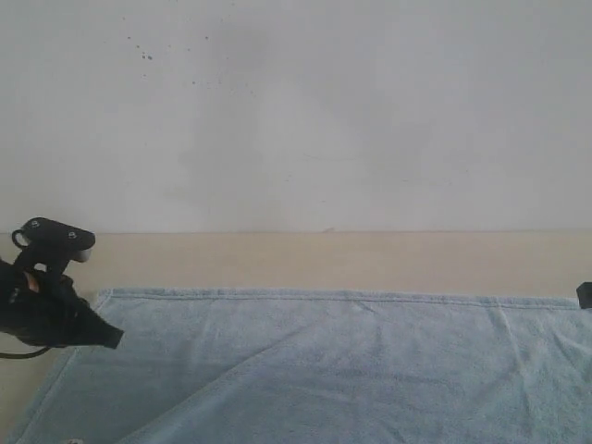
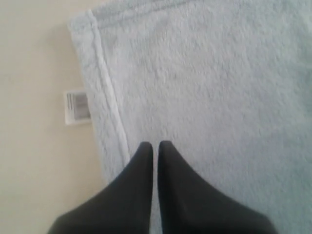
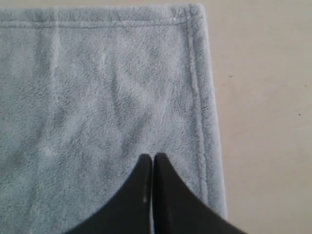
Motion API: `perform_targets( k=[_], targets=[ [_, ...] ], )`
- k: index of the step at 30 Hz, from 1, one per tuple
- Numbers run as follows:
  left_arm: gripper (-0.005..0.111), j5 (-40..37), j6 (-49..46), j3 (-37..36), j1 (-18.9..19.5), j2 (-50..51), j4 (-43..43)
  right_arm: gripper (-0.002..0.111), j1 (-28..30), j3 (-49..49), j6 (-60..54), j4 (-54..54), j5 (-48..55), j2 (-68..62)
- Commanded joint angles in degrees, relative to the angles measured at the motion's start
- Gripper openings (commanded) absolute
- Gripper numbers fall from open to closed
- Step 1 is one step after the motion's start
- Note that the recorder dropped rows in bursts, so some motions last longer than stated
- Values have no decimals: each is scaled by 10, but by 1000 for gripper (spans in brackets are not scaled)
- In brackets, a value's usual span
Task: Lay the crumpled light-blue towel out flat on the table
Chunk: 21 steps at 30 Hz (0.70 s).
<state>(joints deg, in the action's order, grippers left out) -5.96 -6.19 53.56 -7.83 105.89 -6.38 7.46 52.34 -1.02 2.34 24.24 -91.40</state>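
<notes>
Left fingers [image 2: 140,168] pinched together, empty, over towel [image 2: 219,73] hem; my right fingers [image 3: 168,187] same. Towel spread on desk [image 1: 324,259], lower exterior view.

A plain white painted wall [image 1: 370,111] fills the upper half of the exterior view. A scatter of small dark specks [image 1: 146,56] marks its upper left part, and a faint greyish shading dulls its middle. Its lower edge runs straight and level.
</notes>
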Motion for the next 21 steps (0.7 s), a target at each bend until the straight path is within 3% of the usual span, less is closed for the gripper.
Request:
perform_targets(
  k=[1, 14, 21],
  targets=[
    [4, 28, 6, 50, 2, 63, -4, 0, -2, 3, -59, -59, 9, 0],
    [4, 31, 6, 97, 8, 133, -48, 0, -2, 3, -91, -80, 17, 20],
    [4, 34, 6, 97, 55, 134, -56, 0, -2, 3, -91, -80, 22, 30]
  ],
)
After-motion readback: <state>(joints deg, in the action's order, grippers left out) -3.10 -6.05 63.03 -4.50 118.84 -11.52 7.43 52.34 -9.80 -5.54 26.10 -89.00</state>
